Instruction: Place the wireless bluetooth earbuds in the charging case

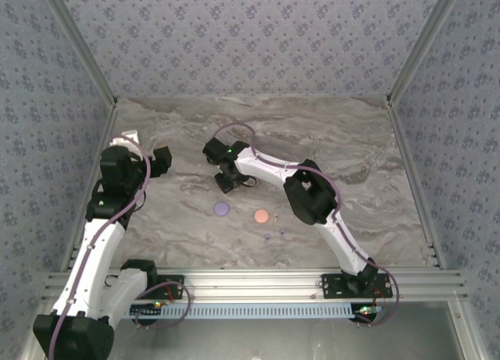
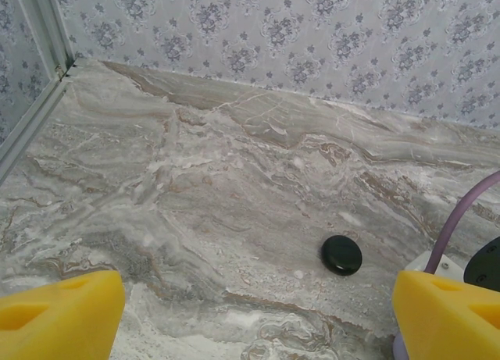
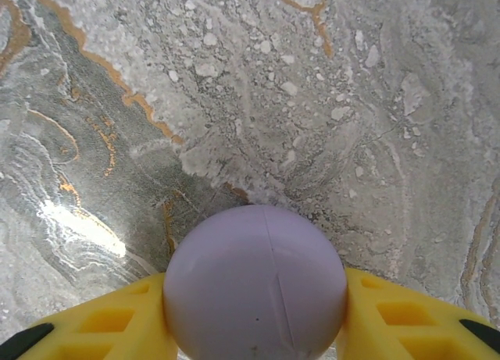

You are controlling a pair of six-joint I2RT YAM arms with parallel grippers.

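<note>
In the right wrist view a round lilac charging case (image 3: 255,286) with a seam down its middle sits between my yellow fingers (image 3: 391,317), which press on both its sides. The right gripper (image 3: 255,297) is shut on it, low over the marble table. From above, the right gripper (image 1: 228,180) is left of centre. Just in front of it lie a lilac disc (image 1: 221,209) and a pink case (image 1: 261,216). Tiny earbuds (image 1: 268,237) lie near the pink case. My left gripper (image 2: 258,321) is open and holds nothing. A black case (image 2: 341,255) lies beyond it.
The marble table (image 1: 351,157) is walled by patterned panels, with aluminium rails (image 1: 234,282) along the near edge. The left arm (image 1: 117,180) stands at the left side. Part of the right arm and its purple cable (image 2: 461,212) show at the right of the left wrist view.
</note>
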